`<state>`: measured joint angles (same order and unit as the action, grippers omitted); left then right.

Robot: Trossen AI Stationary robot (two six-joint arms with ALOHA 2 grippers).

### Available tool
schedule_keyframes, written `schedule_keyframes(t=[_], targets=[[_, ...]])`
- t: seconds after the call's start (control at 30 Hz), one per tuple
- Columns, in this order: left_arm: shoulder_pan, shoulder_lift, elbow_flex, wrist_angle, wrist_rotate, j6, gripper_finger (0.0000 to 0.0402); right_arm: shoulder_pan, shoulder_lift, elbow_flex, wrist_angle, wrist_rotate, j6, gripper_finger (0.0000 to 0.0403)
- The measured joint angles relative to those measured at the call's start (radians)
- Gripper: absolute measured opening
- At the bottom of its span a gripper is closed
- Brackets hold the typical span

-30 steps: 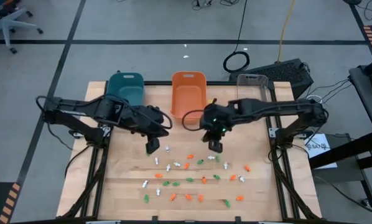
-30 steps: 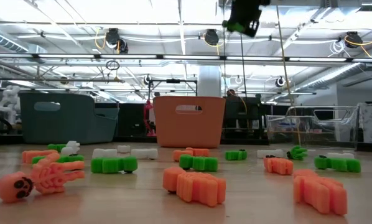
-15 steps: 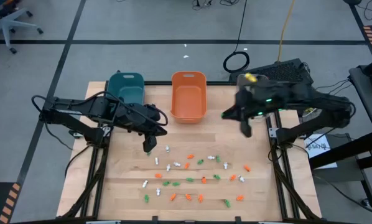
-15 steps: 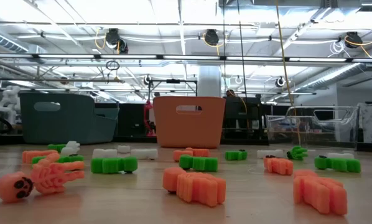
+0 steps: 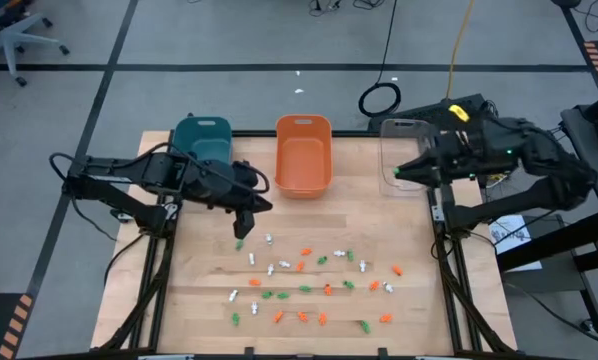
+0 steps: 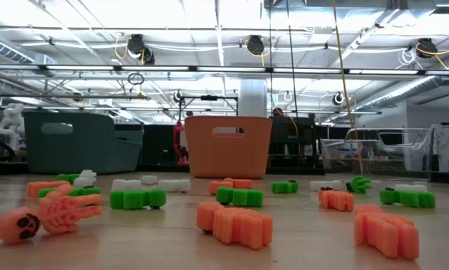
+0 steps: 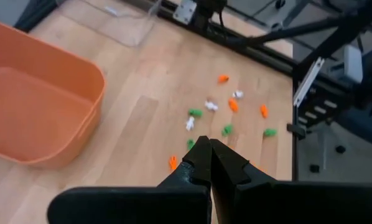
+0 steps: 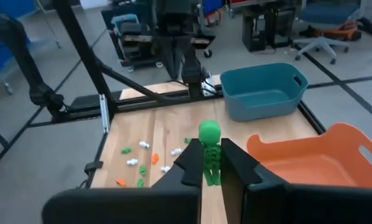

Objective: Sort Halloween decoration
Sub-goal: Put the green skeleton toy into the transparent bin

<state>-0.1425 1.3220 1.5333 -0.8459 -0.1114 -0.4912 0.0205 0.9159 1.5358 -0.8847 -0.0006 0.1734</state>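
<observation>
- Right gripper [image 8: 209,163]: fingers clamped together on a green skeleton figure [image 8: 209,151], which stood upright between them with its round head above the fingertips. In the high view this gripper [image 5: 401,174] hung over the clear bin [image 5: 407,131] at the table's far right corner.
- Left gripper [image 7: 208,152]: fingers pressed together, nothing between them. In the high view it [image 5: 241,228] hung above the table's left half, just on the near side of the gap between the teal bin and the orange bin, with the closest trinkets lying just beyond its tip.
- Teal bin [image 5: 203,140]: at the far edge of the table, left of the middle, upright.
- Orange bin [image 5: 303,155]: at the far edge, middle of the table, between the teal and clear bins, upright; no contents visible inside it.
- Trinkets [image 5: 309,285]: scattered loose over the near half of the table [image 5: 199,290], in orange, white and green, none touching a bin. The scatter ran from just below the left gripper across towards the right edge.
- Low view, near edge: an orange skeleton [image 6: 48,215] lay flat at the left; orange blocky pieces [image 6: 236,223] lay in the middle and at the right; green pieces [image 6: 137,198] and white pieces [image 6: 149,184] lay farther back.
</observation>
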Motion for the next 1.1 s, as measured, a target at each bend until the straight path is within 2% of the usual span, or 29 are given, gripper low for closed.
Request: schedule_keyframes(t=[0.13, 0.37, 0.5, 0.77, 1.0, 1.1], targets=[[-0.002, -0.001, 0.0, 0.005, -0.017, -0.002, 0.0, 0.001, -0.056, -0.087, 0.052, -0.004, -0.032, 0.0008], [-0.016, -0.001, 0.0, 0.001, -0.024, -0.176, 0.0, 0.001, -0.141, -0.243, 0.16, -0.053, -0.033, 0.0008], [-0.016, -0.001, 0.0, 0.001, -0.024, -0.185, 0.0, 0.001, -0.169, -0.296, 0.173, -0.079, -0.028, 0.0008], [-0.016, -0.001, 0.0, -0.001, -0.038, -0.16, 0.0, 0.001, -0.178, -0.332, 0.208, -0.079, -0.026, 0.0008], [-0.016, -0.001, 0.0, -0.001, -0.139, -0.121, 0.0, 0.001, -0.178, -0.333, 0.244, -0.076, 0.064, 0.0008], [-0.016, 0.0, 0.0, -0.001, -0.176, -0.058, 0.0, -0.001, -0.178, -0.333, 0.274, -0.046, 0.138, 0.0008]])
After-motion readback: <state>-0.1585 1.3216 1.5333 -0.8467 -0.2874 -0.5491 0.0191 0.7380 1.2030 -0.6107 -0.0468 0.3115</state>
